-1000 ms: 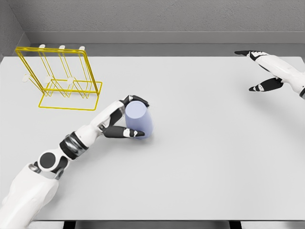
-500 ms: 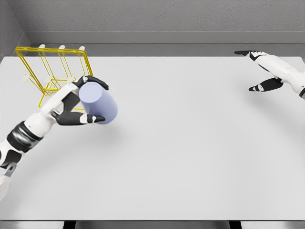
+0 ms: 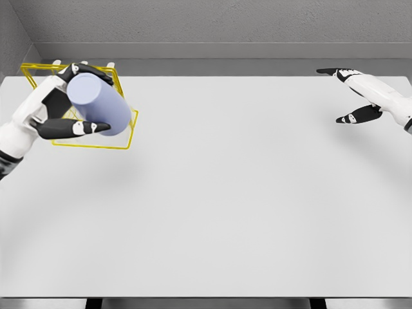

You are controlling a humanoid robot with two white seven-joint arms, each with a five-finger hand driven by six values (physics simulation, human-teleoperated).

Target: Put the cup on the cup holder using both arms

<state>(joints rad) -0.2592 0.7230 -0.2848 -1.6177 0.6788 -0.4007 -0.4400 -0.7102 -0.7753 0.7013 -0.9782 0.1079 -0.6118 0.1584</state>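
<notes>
While the pale purple cup (image 3: 98, 104) is held up in the air, it is seen tipped on its side, right in front of the yellow wire cup holder (image 3: 126, 132) at the far left of the white surface (image 3: 244, 206). It is gripped by the left robot hand (image 3: 55, 106), with the dark fingers (image 3: 80, 68) curled over the top of the cup and the thumb pressed along the lower side. Whether the cup is touching the wires cannot be told.

The cup is judged to be light and stiff, since it is carried by one hand alone. Its smooth round wall is likely to be slippery, so it is best taken around the middle of the wall, as it is now.

The right robot hand (image 3: 358, 95) is kept far off at the right edge, spread open, with nothing held.
</notes>
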